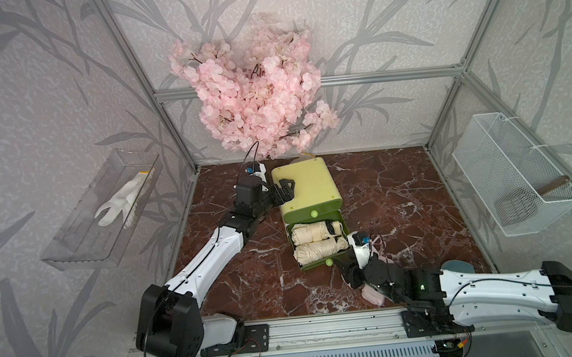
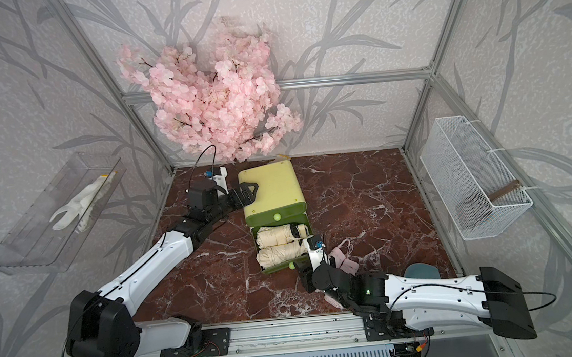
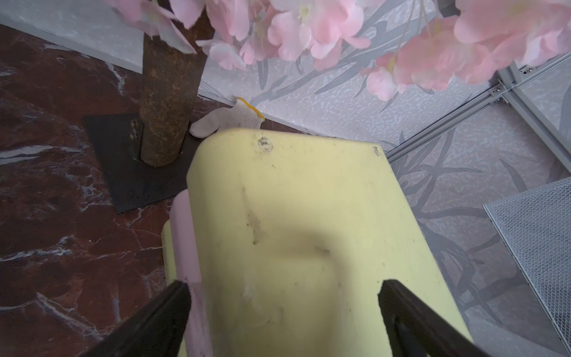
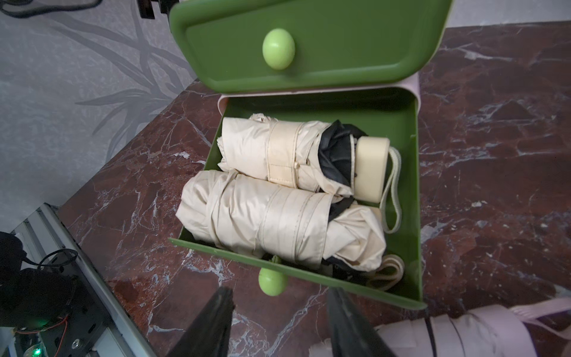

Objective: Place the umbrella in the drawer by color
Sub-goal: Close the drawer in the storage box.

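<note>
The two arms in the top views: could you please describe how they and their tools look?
Both the left arm and the right arm have smooth white shells between bulky black joints, each with a thin black cable running along it. A small green light glows on the right arm. The left tool and right tool are both black.

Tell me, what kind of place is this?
Probably a robot test booth dressed up like a room: wallpaper panels in a metal frame, a left arm and a right arm bolted to a rail, and a fake blossom tree.
</note>
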